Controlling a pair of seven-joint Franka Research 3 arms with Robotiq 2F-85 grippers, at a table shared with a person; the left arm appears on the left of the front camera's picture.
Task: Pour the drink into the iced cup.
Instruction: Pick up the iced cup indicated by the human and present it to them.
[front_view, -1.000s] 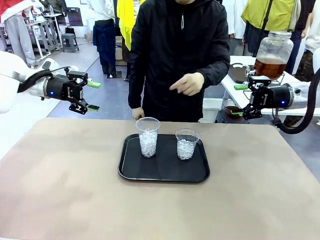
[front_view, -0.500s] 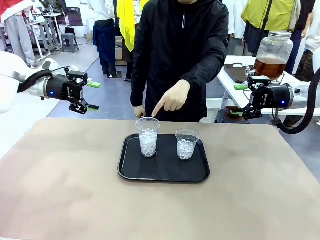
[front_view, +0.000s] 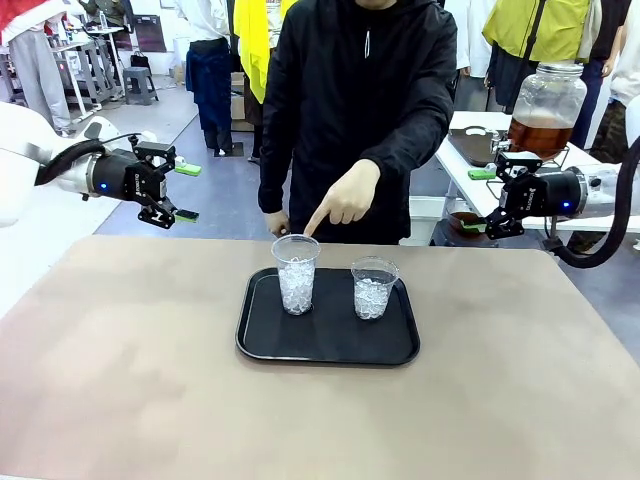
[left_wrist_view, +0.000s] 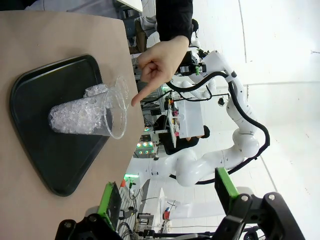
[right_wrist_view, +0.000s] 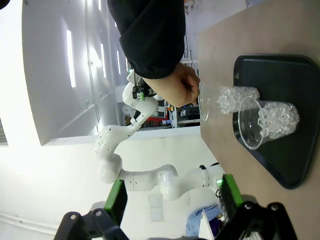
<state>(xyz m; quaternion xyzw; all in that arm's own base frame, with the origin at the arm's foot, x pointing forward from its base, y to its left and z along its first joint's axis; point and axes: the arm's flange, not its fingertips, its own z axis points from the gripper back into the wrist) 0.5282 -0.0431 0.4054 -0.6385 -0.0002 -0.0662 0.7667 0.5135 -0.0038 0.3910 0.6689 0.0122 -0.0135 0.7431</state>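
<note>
Right gripper (front_view: 478, 200) gaping empty right of the tray (front_view: 328, 358), nearer than the equally open, empty left gripper (front_view: 188, 192) to the upright drink jar (front_view: 545, 110) just beyond it; pointed-at iced cup (front_view: 296, 273) on tray's left half.

Bright, even overhead light keeps the front view sharp. The iced cups (front_view: 296, 275) cast faint, soft shadows on the black tray (front_view: 330, 352), and the surface (front_view: 130, 370) looks matte. In both wrist views the pale background blows out to white, straight lines bow toward the edges, and the fingers (left_wrist_view: 111, 201) look slightly soft.
</note>
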